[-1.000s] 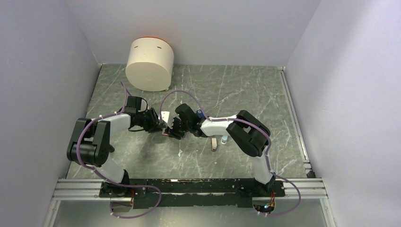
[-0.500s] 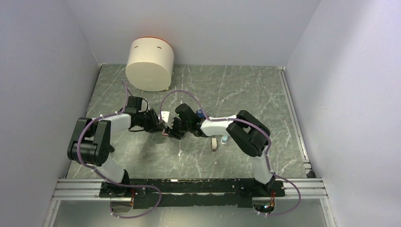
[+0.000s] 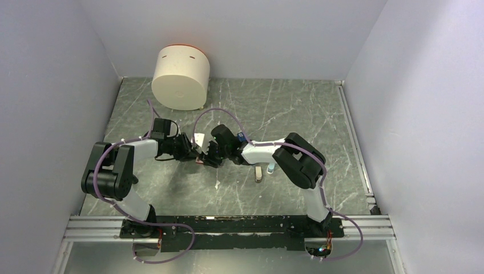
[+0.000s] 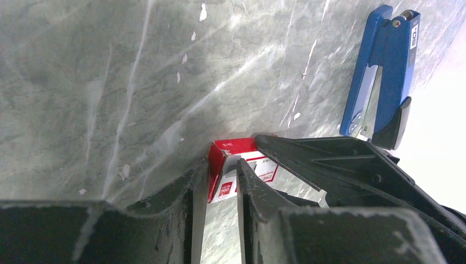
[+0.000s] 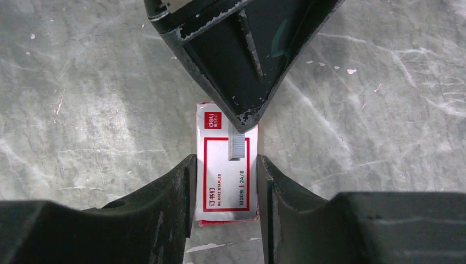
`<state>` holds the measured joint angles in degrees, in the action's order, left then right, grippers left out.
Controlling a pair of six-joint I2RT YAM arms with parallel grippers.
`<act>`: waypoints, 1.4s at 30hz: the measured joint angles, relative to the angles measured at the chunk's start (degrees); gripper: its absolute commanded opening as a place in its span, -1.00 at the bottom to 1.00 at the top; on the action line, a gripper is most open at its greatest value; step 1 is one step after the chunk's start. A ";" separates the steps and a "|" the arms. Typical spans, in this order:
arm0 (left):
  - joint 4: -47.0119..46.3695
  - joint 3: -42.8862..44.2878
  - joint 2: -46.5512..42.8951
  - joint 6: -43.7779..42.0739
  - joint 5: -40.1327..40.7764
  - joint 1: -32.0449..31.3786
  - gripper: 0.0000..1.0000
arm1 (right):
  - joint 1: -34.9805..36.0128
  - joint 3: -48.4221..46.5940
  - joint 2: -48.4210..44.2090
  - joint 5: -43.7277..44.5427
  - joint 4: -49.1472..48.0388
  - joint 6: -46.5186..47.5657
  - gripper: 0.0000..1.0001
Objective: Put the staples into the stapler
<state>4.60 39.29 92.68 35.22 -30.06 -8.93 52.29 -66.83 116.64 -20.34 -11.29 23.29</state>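
picking the staple block [image 5: 236, 146] up off the red staple box [image 5: 220, 190] is judged the step in hand. near the middle of the table [image 3: 285, 108], the box is clamped at both sides by the right gripper [image 5: 226, 159]. the block lies at the tip of the left gripper [image 4: 221, 165], whose jaws stand nearly together; a true pinch cannot be told. the box should be held steady and the block lifted off it, toward the blue stapler [image 4: 379, 71] splayed open a little apart
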 measured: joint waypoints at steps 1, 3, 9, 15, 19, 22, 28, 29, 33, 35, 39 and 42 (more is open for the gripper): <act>-0.35 -0.15 0.00 0.11 -0.09 0.09 -0.42 | 0.00 -0.13 0.11 0.00 0.04 -0.09 -0.15; -1.01 -0.48 0.02 0.17 -0.26 0.28 -0.43 | 0.00 -0.39 0.24 0.02 0.13 -0.13 -0.16; -1.84 -0.72 0.02 0.13 -0.37 0.59 -0.44 | 0.00 -1.70 0.81 0.17 1.40 -0.13 -0.16; -2.93 -1.03 0.02 0.13 -0.37 0.87 -0.44 | -0.07 -3.85 1.75 0.15 3.54 0.11 -0.17; -3.13 -1.11 0.00 0.00 -0.37 0.96 -0.46 | -0.17 -4.59 2.01 -0.48 4.63 1.40 -0.17; -3.08 -1.11 0.00 -0.31 -0.37 0.98 -0.51 | -0.24 -5.31 2.25 -0.92 5.64 2.58 -0.17; -2.93 -1.11 -0.02 -0.52 -0.39 1.81 -0.44 | -0.24 -6.71 2.91 -0.90 6.84 4.39 -0.17; -2.75 -1.11 -0.15 -0.55 -0.37 2.08 -0.38 | -0.22 -6.80 2.99 -0.90 6.73 4.57 -0.17; -1.05 -1.14 -1.77 -0.85 -0.37 2.86 -0.24 | 0.07 -6.80 3.41 -0.70 5.09 5.16 -0.08; -0.26 -1.14 -2.64 -1.14 -0.33 2.91 -0.25 | 0.22 -6.78 3.52 -0.42 4.52 5.33 -0.06; 1.73 -1.11 -3.54 -1.66 -0.33 2.95 -0.25 | 0.39 -6.80 3.87 0.17 3.34 5.55 -0.05; 3.08 -0.83 -3.54 -2.23 0.07 2.95 -0.22 | 0.39 -6.84 4.07 0.15 2.86 5.73 -0.02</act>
<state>7.68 38.46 89.14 32.99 -30.00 -5.98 52.69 -73.67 120.70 -20.18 -8.43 29.02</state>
